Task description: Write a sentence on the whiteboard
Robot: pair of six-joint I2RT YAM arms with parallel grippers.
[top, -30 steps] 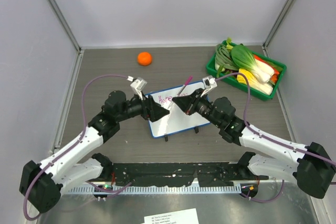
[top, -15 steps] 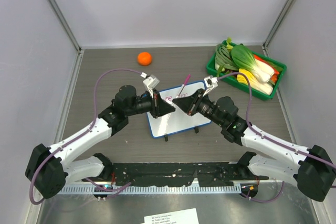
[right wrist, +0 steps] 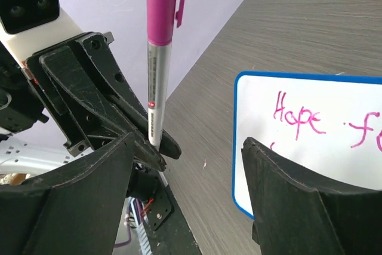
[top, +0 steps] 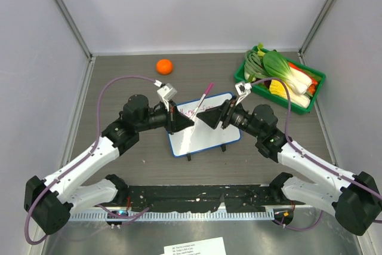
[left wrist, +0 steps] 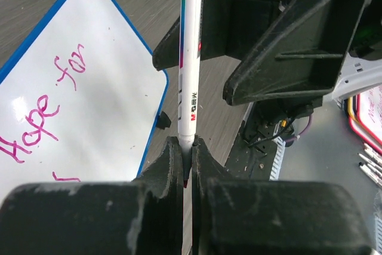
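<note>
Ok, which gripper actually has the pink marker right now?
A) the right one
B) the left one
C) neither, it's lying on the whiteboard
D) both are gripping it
B: in the left wrist view the left gripper is pinched shut on the lower end of the upright marker, while the right gripper shows its jaws spread wide with nothing between them.

In the left wrist view the marker runs off the top edge, its tip buried between the left gripper fingers. In the right wrist view, line 2 of the sentence on the whiteboard is almost wholly hidden, and "for" is cut by the right edge.
</note>
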